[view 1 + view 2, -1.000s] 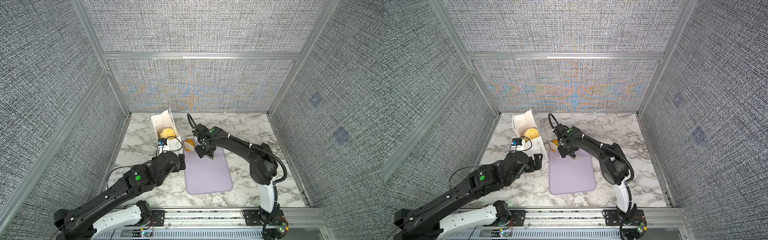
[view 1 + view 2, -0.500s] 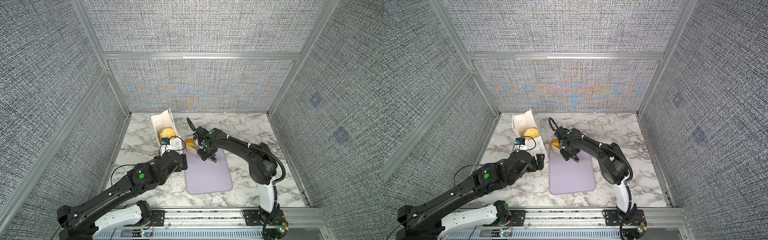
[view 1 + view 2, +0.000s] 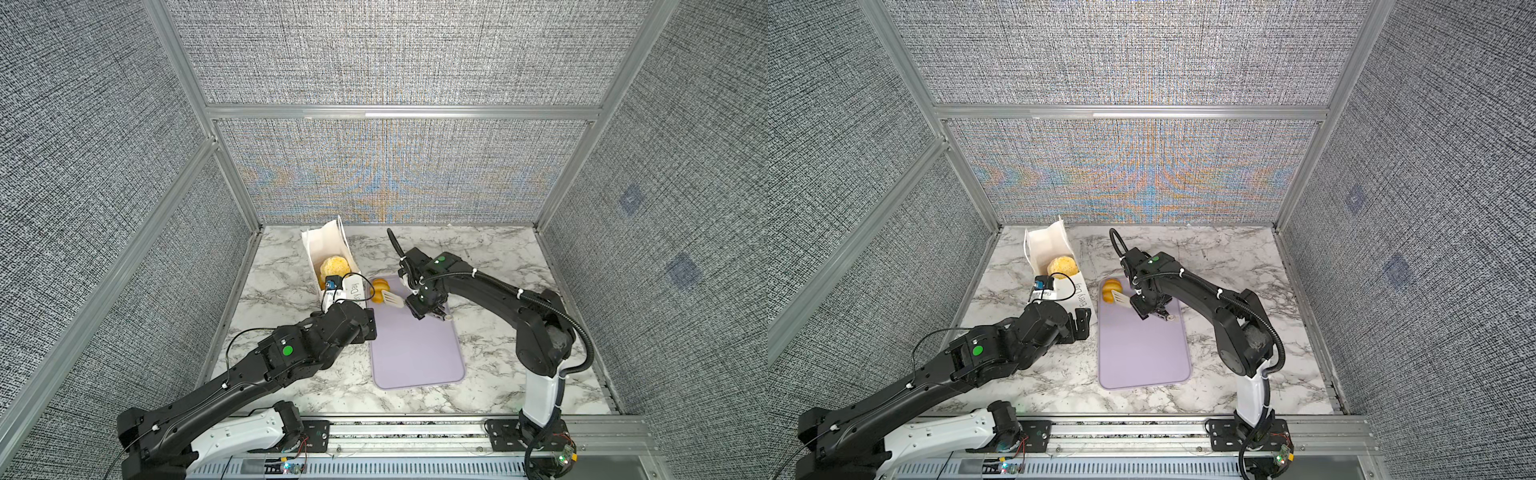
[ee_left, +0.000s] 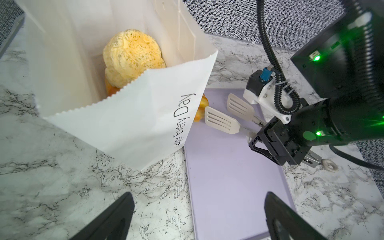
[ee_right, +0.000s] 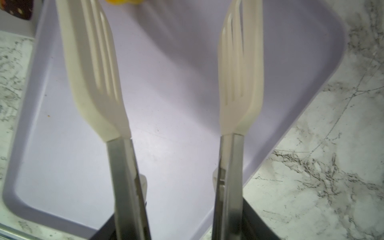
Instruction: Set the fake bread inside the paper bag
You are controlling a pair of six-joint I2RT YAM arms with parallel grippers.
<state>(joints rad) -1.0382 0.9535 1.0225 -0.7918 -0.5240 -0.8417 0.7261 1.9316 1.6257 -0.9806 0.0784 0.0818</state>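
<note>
- The left end effector (image 4: 198, 196) hovers near the bag (image 4: 135, 116), jaws wide apart, holding nothing.
- The right end effector (image 3: 424, 308) is clamped on tongs (image 4: 222, 122); their blades stand apart, just beside a pastry (image 3: 380, 289).
- This pastry lies at a corner of the tray (image 3: 415, 353), next to the bag.
- A bun (image 4: 131, 56) sits inside the bag, on the counter (image 3: 490, 257).

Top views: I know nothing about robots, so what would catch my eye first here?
The right gripper on a black arm holds white slotted tongs, their paddles apart, beside a golden pastry at the far corner of a lilac tray. To the left in both top views sits an open white paper bag with a pale round bun already inside.
</note>
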